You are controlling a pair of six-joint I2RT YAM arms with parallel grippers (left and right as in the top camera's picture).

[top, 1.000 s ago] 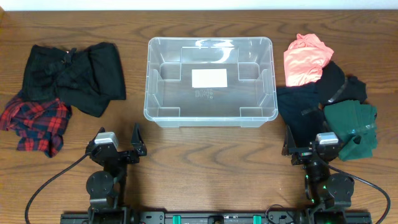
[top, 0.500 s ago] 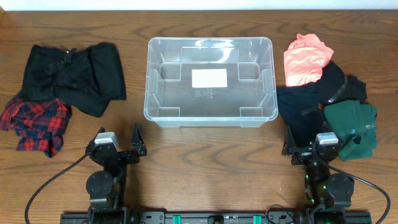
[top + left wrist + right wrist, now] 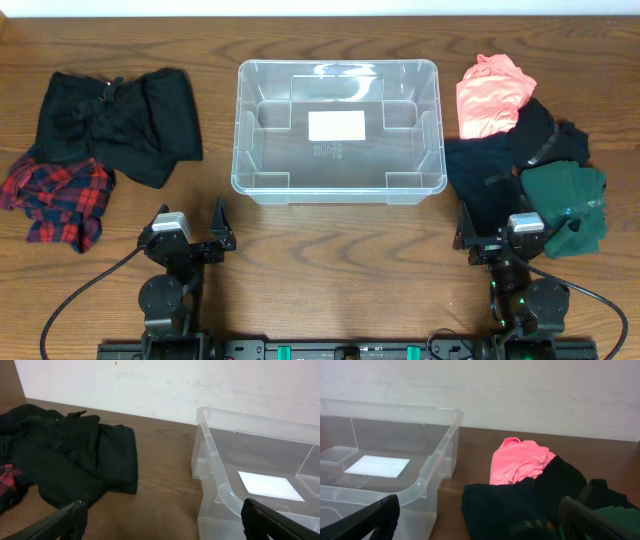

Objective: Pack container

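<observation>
The clear plastic container (image 3: 337, 190) stands empty at the table's middle, a white label (image 3: 336, 125) on its base; it also shows in the left wrist view (image 3: 210, 455) and the right wrist view (image 3: 427, 472). My left gripper (image 3: 190, 232) is open and empty near the front edge, left of the container. My right gripper (image 3: 492, 232) is open and empty at the front right, next to the black garment (image 3: 495, 170). In the left wrist view my fingers (image 3: 160, 520) frame bare wood. In the right wrist view my fingers (image 3: 480, 520) frame the black garment (image 3: 520, 500).
A black garment (image 3: 120, 120) and a red plaid one (image 3: 60, 195) lie at the left. A pink garment (image 3: 490, 92) and a green one (image 3: 565, 205) lie at the right with the black ones. A white wall runs behind the table.
</observation>
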